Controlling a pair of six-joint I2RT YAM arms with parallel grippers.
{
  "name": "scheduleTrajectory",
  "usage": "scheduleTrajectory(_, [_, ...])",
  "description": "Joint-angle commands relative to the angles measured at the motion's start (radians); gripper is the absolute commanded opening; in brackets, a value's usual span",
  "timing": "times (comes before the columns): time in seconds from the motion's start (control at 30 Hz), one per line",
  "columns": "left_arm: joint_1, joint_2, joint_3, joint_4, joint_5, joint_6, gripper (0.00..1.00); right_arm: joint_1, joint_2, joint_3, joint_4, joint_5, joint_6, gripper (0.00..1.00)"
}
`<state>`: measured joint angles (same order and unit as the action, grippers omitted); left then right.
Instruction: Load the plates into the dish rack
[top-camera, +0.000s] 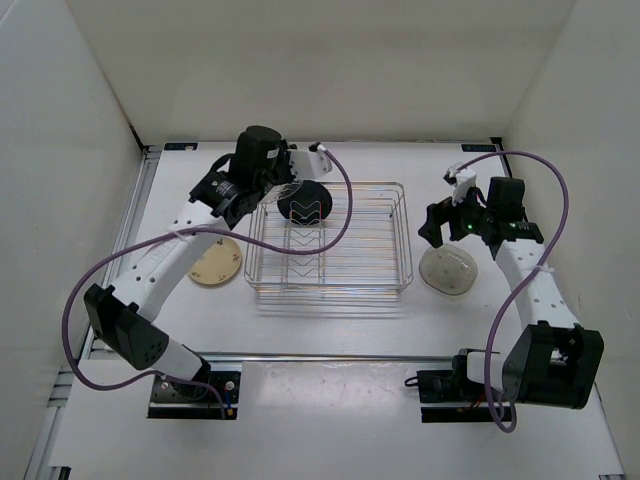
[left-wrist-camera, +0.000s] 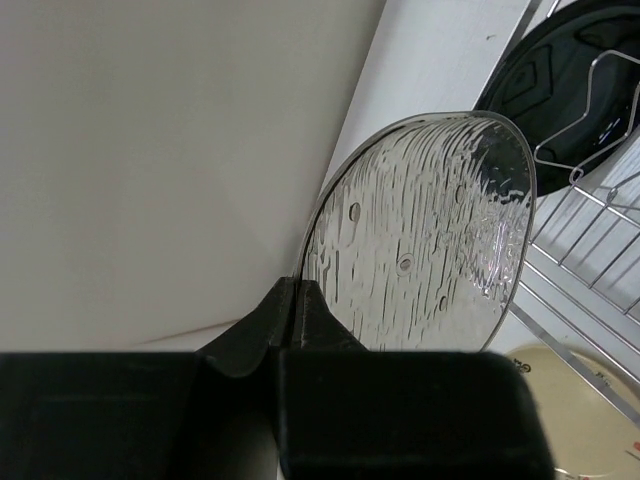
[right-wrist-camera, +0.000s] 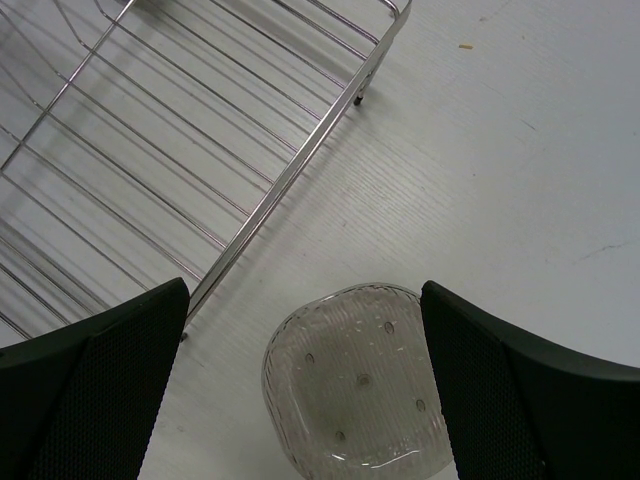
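Translucent plate (left-wrist-camera: 420, 230) edgewise between closed left fingers (left-wrist-camera: 255, 335)

A white table (top-camera: 330, 335) with a faint wood-grain surface fills the middle of the scene. White panels rise around it on three sides: a back wall (top-camera: 320, 70) at its far edge, and a left wall (top-camera: 50, 200) and a right wall (top-camera: 590, 120) at its sides. A metal rail (top-camera: 330, 357) runs along its near edge, and a small tan speck (right-wrist-camera: 465, 46) lies on its surface.
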<state>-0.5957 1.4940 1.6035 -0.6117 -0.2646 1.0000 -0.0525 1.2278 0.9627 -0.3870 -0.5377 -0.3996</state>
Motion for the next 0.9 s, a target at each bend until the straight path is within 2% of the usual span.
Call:
scheduleTrajectory(0.0, [-0.036,-0.024,-0.019,0.052,-0.039,0.089,0.1,-0.006,0.002,0.005,0.031,0.004,0.002,1.0])
scheduleTrajectory(0.17, [-0.078,-0.005,-0.066,0.052,-0.025,0.121,0.1,-0.006,0.012,0.005,0.031,0.013,0.002,1.0])
scheduleTrajectory(0.47, [-0.131,0.074,-0.044,0.079,0.005,0.154,0.1,-0.015,0.021,0.005,0.031,-0.028,0.002,1.0])
scheduleTrajectory(0.87, [-0.141,0.158,-0.007,0.138,0.041,0.209,0.1,-0.015,-0.01,-0.004,0.031,-0.047,-0.007,1.0])
